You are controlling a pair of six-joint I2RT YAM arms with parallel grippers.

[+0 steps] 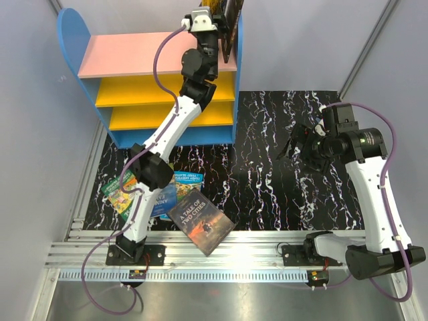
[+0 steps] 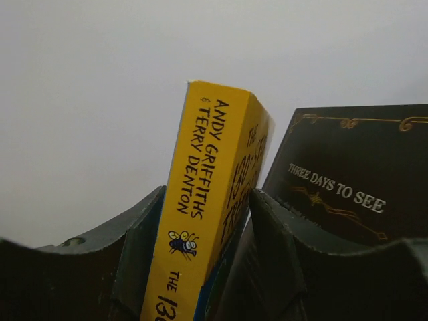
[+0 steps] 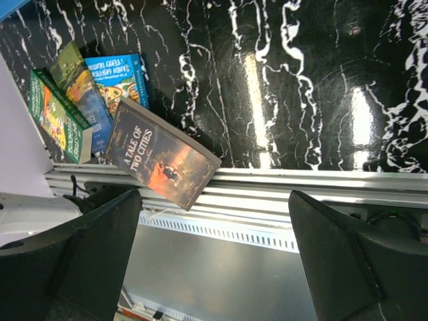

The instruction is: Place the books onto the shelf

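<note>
The left fingers (image 2: 137,257) grip the yellow book (image 2: 214,174) atop the shelf (image 1: 134,53), probably against a dark book (image 2: 348,180). Next, release it without toppling. The right fingers (image 3: 100,247) stand wide.

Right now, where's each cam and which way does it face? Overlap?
Top external: above, behind the bases, looking down on table, shelf, left arm, right arm.
Left wrist: at shelf top, facing the wall; left gripper holds yellow book beside dark book.
Right wrist: over table, facing its near edge; open right gripper frames A Tale of Two Cities.
Shared: top, right wrist show that book.
</note>
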